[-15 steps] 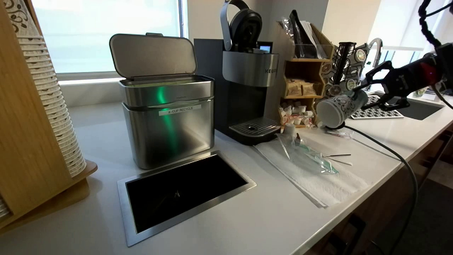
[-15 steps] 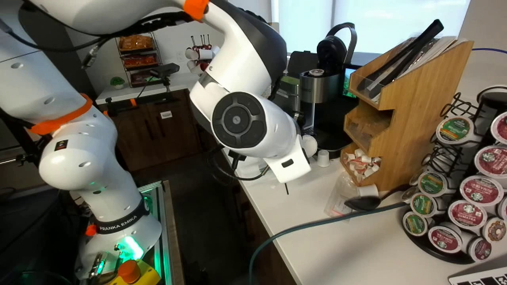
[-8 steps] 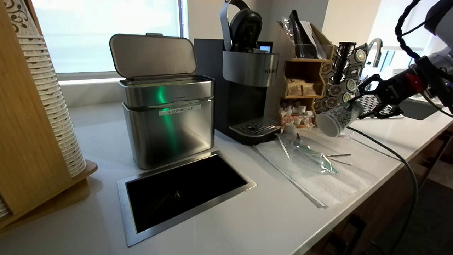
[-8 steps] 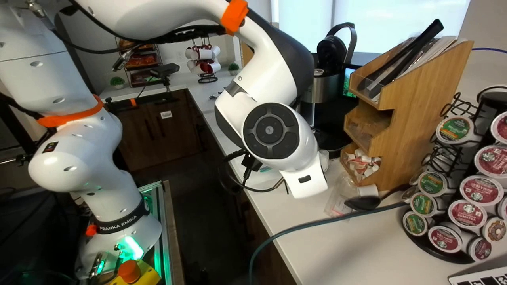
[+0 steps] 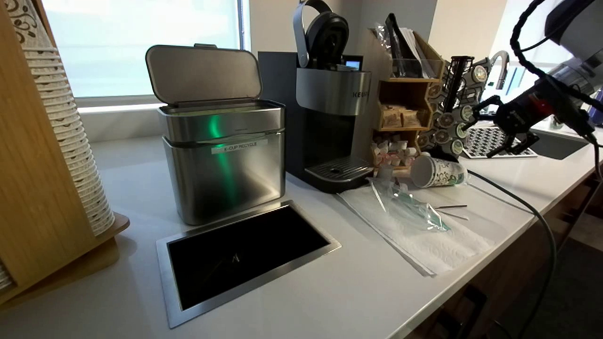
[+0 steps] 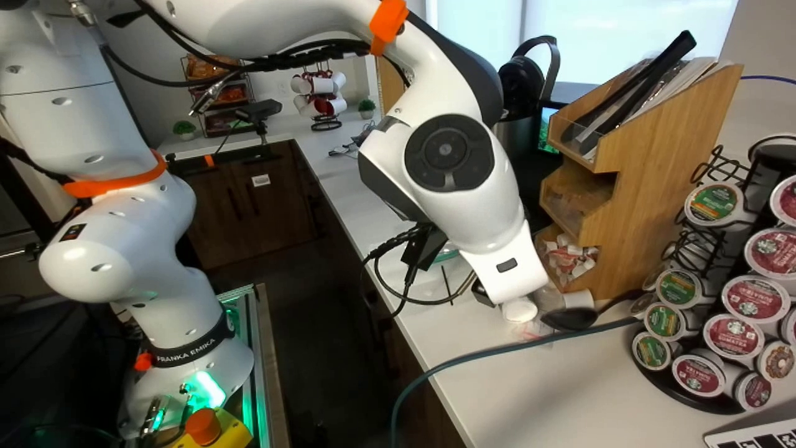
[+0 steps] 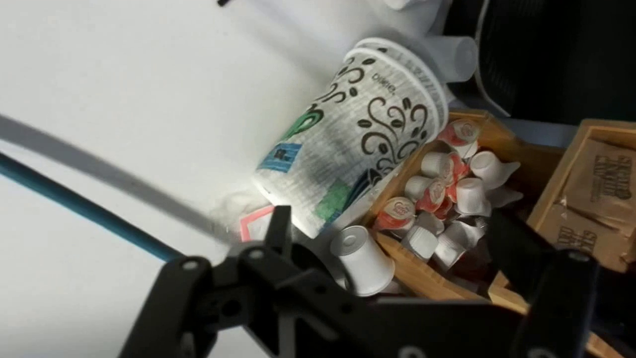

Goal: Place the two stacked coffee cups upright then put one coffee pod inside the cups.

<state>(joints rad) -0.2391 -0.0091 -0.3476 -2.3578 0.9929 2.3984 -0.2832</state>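
Observation:
The two stacked coffee cups (image 5: 438,172) lie on their side on the counter, mouth towards the coffee machine. The wrist view shows their printed side and doubled rims (image 7: 348,134). In an exterior view only their white base (image 6: 520,310) shows below the arm. My gripper (image 5: 478,141) is open and empty, behind and above the base end of the cups, apart from them. In the wrist view its fingers stand wide apart (image 7: 392,231). A white coffee pod (image 7: 365,261) sits beside the wooden organizer; it also shows in an exterior view (image 6: 578,300).
The wooden organizer (image 6: 659,186) with creamers stands close beside the cups. A black spoon (image 6: 569,318) and a dark cable (image 6: 472,361) lie near. A pod carousel (image 6: 734,298), coffee machine (image 5: 334,94), paper towel with plastic bag (image 5: 419,221) and small whitish cup (image 5: 385,172) stand around.
The cups were tilted between the gripper's fingers above the counter; now they lie on it, let go. The gripper has opened and stands apart from them. The wrist has turned and come lower.

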